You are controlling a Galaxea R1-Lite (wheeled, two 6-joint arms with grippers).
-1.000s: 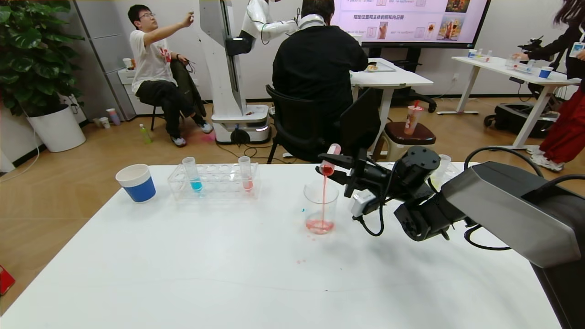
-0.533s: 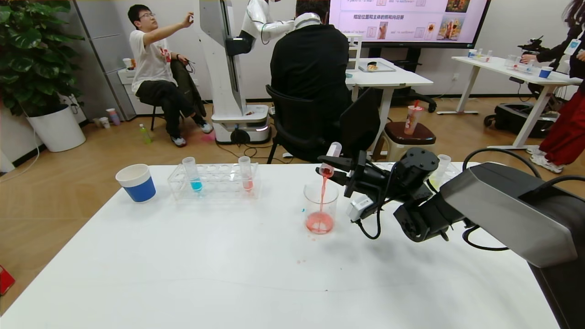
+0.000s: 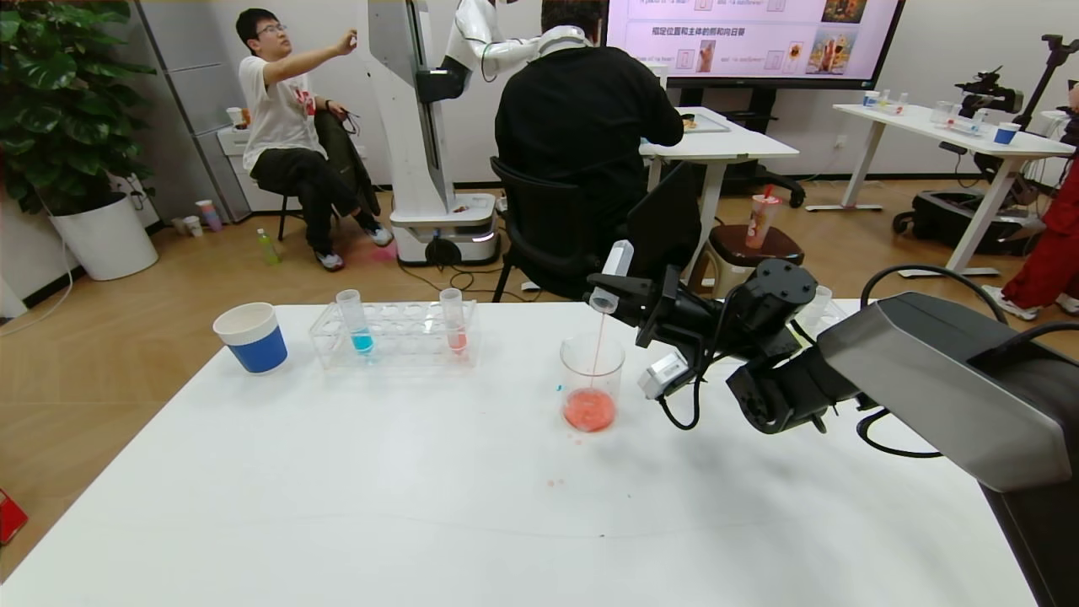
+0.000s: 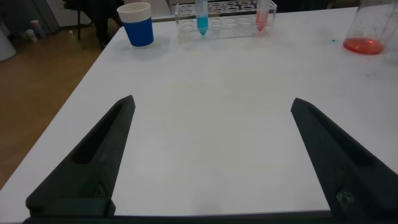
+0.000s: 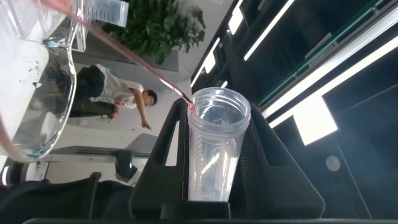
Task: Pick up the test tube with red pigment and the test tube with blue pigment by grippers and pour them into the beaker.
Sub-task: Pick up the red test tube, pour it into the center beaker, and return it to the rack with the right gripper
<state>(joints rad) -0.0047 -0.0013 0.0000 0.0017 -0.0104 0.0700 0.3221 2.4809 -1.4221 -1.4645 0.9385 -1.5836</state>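
Roughly halfway, by my read. Head view: right gripper [image 3: 609, 297] pinches the test tube with red pigment [image 3: 610, 276], tipped mouth-down over the beaker [image 3: 592, 382]. Tube looks almost drained; only a thin red thread falls to the red pool at the beaker's bottom. Beaker stands mid-table, nearer the far edge of the white table [image 3: 379, 506], w/ a few red drips on the surface beside it. Test tube with blue pigment [image 3: 354, 322] sits upright in the clear rack [image 3: 396, 335] toward the far-left corner, untouched, w/ a second tube of paler red [image 3: 453, 320] at the rack's other end. Blue-and-white paper cup [image 3: 252, 337] stands left of the rack. Left arm isn't visible in this view. Red pour looks nearly done; the blue pick-up and pour are still left.

Left wrist view: adds what the head cam lacks, i.e. the left gripper [image 4: 211, 158], fingers spread wide, holding nothing, low over the near part of the table. Rack, blue tube [image 4: 202, 16] and cup [image 4: 137, 23] lie well ahead at the far edge; beaker [image 4: 367, 28] off to one side.

Right wrist view: shows the grip up close. Both dark fingers [image 5: 161, 155] press the tube [image 5: 214, 149] at its sides; its open mouth looks nearly empty, w/ a red trickle leaving the lip toward the beaker rim [image 5: 62, 93].
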